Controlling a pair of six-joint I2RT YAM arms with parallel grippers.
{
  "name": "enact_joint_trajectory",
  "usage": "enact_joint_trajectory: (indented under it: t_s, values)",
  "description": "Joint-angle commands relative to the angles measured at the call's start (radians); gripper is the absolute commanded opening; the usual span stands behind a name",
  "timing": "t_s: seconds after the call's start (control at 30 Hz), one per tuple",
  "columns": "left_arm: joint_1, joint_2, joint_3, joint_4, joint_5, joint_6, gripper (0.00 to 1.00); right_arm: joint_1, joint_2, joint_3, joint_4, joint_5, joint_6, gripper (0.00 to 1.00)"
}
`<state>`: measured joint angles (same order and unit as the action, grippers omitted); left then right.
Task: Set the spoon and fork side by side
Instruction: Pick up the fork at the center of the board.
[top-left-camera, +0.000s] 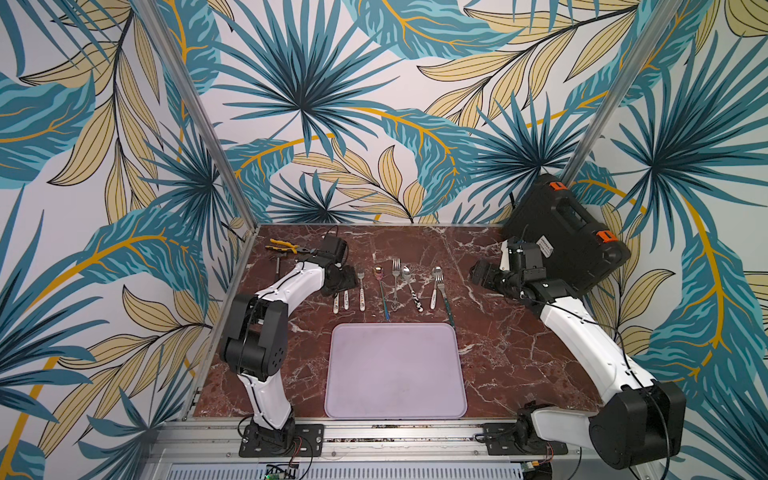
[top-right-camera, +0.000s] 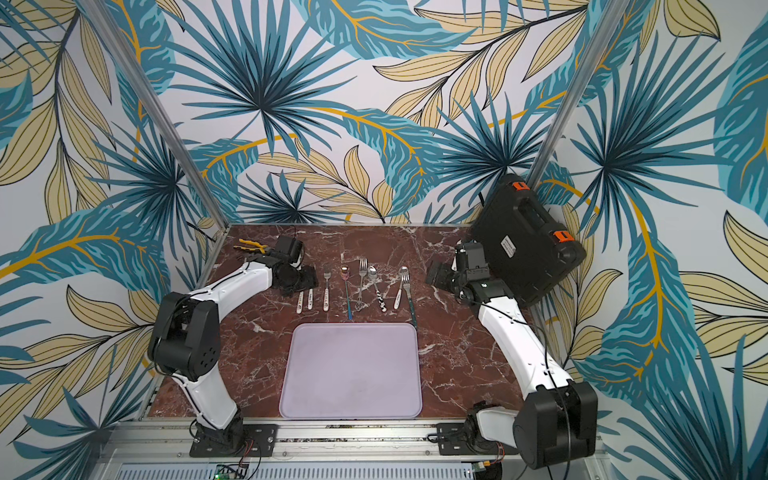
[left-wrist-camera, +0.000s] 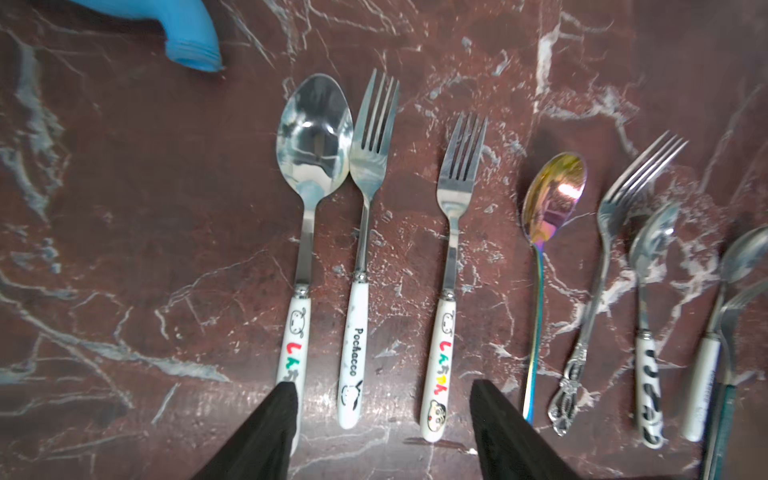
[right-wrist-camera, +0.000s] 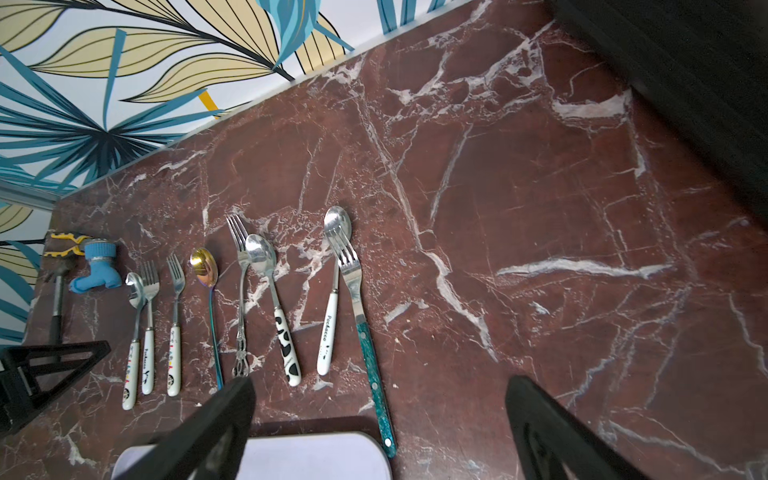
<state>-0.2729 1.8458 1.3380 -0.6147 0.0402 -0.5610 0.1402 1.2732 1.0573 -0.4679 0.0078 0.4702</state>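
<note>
- At the far left corner, yellow-handled pliers (top-left-camera: 286, 247) lie close to the table's far edge. A blue tap-shaped piece (right-wrist-camera: 97, 270) sits just right of them, near the left end of the cutlery row.
- The white-handled spoon (left-wrist-camera: 311, 133) and the Pochacco fork (left-wrist-camera: 374, 137) lie side by side at the row's left end, heads touching and handles pointing near.
- The spoon's handle bears a cartoon face and red and green Japanese characters. The fork's reads "Pochacco" in black above a dog's face.
- The left gripper (left-wrist-camera: 382, 386) hangs over their handle ends with its fingers apart, clamping nothing. One fingertip (left-wrist-camera: 286, 399) covers the end of the spoon's handle; I cannot tell whether it touches.
- Next right, apart from the pair, a second fork (left-wrist-camera: 459, 166) carries red, green and yellow characters and a cartoon boy's face.
- Then come a rainbow spoon (left-wrist-camera: 555, 195), an ornate silver fork (left-wrist-camera: 636, 178) and a cow-patterned spoon (right-wrist-camera: 286, 340), whose bowl lies against that fork's neck.
- At the right end, a spoon marked "Pochacco" (right-wrist-camera: 330, 328) lies under the tines of a teal-handled fork (right-wrist-camera: 368, 357).
- The lilac tray (top-left-camera: 395, 370) fills the near middle. Its far edge is just beside the ends of the longest handles, so there is little room between them.
- Open marble table (top-left-camera: 478, 332) runs from the row to the right gripper (right-wrist-camera: 380, 382), which stands wide open and holds nothing.
- At the far right, a black case (top-left-camera: 569, 232) with orange latches stands against the wall just behind that arm. Its white label is too small to read.
</note>
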Motion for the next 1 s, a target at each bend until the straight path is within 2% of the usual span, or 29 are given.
enact_joint_trajectory:
  t_s: [0.0, 0.63, 0.83, 0.97]
  values:
    - [-0.015, 0.042, 0.06, -0.053, -0.028, 0.028, 0.64, 0.001, -0.033, -0.044, -0.031, 0.038, -0.021, 0.99]
    - [-0.031, 0.231, 0.194, -0.168, -0.097, 0.119, 0.39, 0.001, -0.058, -0.085, -0.04, 0.07, -0.032, 0.99]
    - [-0.031, 0.257, 0.218, -0.188, -0.102, 0.138, 0.27, 0.001, -0.075, -0.089, -0.038, 0.07, -0.03, 1.0]
    - [-0.032, 0.274, 0.237, -0.208, -0.101, 0.151, 0.14, 0.001, -0.087, -0.092, -0.034, 0.07, -0.029, 0.99]
